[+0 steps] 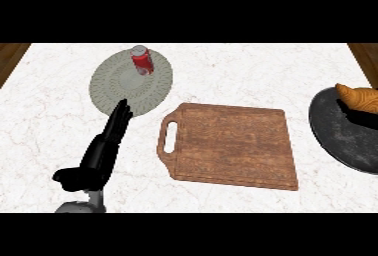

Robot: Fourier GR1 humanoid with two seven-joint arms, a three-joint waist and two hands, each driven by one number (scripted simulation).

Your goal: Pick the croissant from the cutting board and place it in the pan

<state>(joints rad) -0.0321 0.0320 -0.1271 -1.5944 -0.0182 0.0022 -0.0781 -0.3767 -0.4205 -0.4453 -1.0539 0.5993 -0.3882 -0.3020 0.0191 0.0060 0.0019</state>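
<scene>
Black left hand [94,159] on grey forearm, low and left of the brown rectangular wooden cutting board [229,147] with slotted handle. Open, holding nothing: fingers [119,114] straight and close together, slanting away from the camera, tips at the near rim of the round grey ribbed plate [111,87] beyond the board's far-left corner. Red can [142,61] standing on that plate. Right of the board, golden-brown croissant [359,98] held by the black right hand above the dark grey round pan [343,142], toward its far side; long axis slanted, pointed end up and toward the board, other end cut off by the view's edge.
</scene>
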